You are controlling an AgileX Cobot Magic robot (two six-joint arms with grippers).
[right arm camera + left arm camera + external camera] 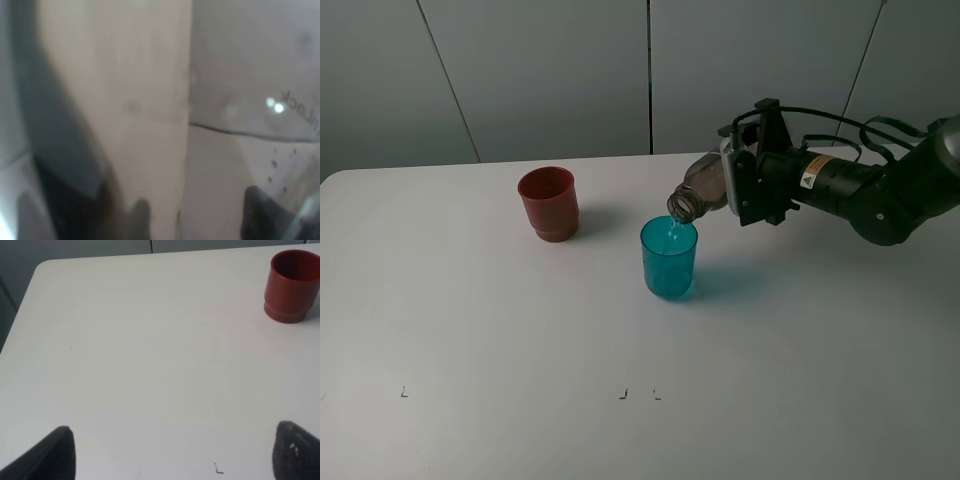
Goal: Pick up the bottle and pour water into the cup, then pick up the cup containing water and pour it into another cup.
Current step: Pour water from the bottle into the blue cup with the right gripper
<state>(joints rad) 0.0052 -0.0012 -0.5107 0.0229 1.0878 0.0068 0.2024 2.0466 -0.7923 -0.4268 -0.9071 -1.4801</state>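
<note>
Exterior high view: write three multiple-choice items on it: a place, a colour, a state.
1. The red cup stands where from the teal cup? A) left B) right C) inside it
2. The cup under the mouth of the bottle is: A) red B) teal C) white
3. The bottle is: A) standing upright B) lying flat C) tilted in the right gripper
Answers: A, it stands left, apart; B, the mouth hangs over the teal rim; C, the jaws clamp it in the air.

One bottle (700,192); two cups (teal cup (669,262), red-brown cup (549,205)).
</note>
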